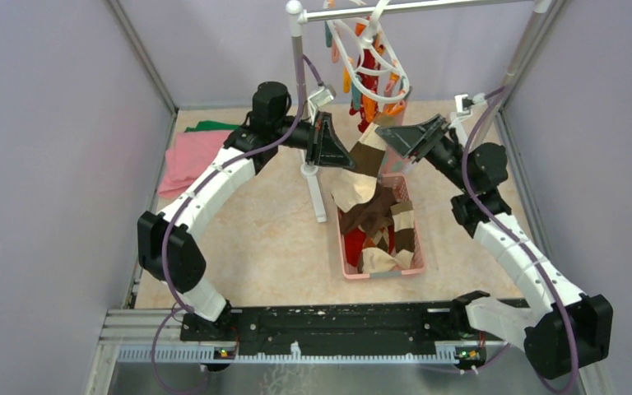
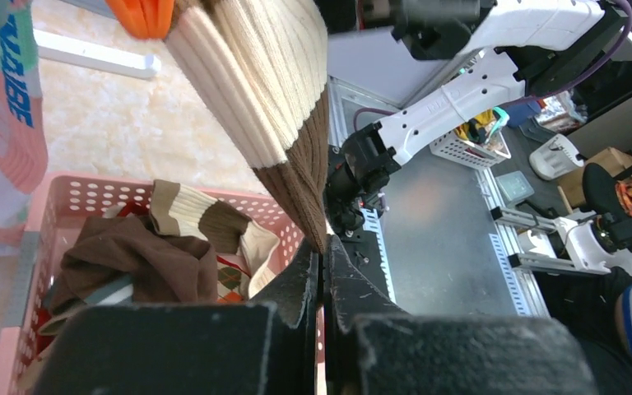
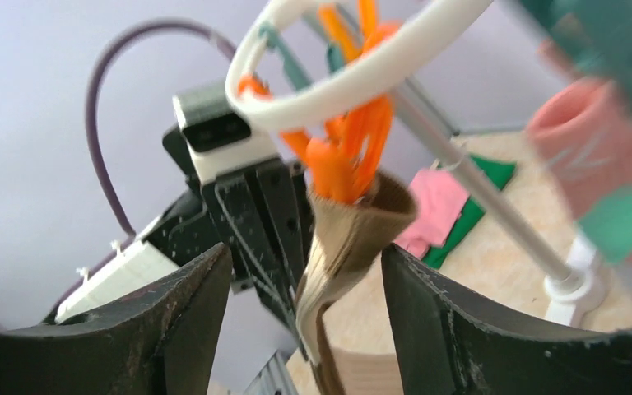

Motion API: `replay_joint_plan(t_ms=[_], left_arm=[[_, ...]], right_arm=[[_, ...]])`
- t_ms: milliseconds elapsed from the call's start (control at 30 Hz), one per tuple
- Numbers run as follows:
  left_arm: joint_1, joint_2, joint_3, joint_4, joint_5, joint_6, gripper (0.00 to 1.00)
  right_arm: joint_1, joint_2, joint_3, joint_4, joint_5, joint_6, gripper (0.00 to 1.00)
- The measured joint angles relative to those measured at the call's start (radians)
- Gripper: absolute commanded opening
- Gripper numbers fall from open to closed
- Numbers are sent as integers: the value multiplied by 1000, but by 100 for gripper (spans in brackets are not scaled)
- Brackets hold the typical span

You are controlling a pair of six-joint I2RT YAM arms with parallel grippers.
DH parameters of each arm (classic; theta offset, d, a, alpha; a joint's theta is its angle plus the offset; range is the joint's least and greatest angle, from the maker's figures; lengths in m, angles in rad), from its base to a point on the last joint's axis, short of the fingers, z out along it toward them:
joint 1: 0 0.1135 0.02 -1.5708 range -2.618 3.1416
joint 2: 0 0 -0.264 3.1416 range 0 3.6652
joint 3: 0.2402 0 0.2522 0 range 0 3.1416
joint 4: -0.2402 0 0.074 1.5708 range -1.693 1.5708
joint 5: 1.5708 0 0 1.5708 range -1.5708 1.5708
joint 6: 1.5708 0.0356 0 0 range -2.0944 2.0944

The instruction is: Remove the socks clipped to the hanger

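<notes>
Upper centre of top view: sock on hanger

Hanger (image 3: 362, 81): white ring, hung from rail (image 1: 428, 7) at top centre. Brown-and-cream sock (image 2: 271, 90): clipped in orange peg (image 3: 341, 160), hanging over pink basket (image 1: 350, 269) of loose socks (image 1: 378, 216). Left gripper (image 2: 322, 247): clenched on sock's brown edge. Right gripper (image 3: 306, 267): jaws apart, flanking sock top.

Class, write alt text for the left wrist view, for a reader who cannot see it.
The left gripper, shut, pinches the lower edge of a cream-and-brown ribbed sock hanging from an orange peg. Beneath, a pink basket holds more socks.
</notes>
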Motion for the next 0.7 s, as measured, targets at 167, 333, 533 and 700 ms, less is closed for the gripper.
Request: replay_joint_plan(t_ms=[167,333,533,700], left_arm=[[0,0,-25,0,19,-27,0],[0,-1,-36,10,40,-50,0],[0,-6,-41,25,48,-66,0],[0,-13,-57,65,66,-113,0]], right_arm=[[-106,7,-3,94,-32,65,70],[-119,81,-3,251,-76,174,70],[-119,145,-2,325,-83,245,68],[-119,174,24,378,-83,273,56]])
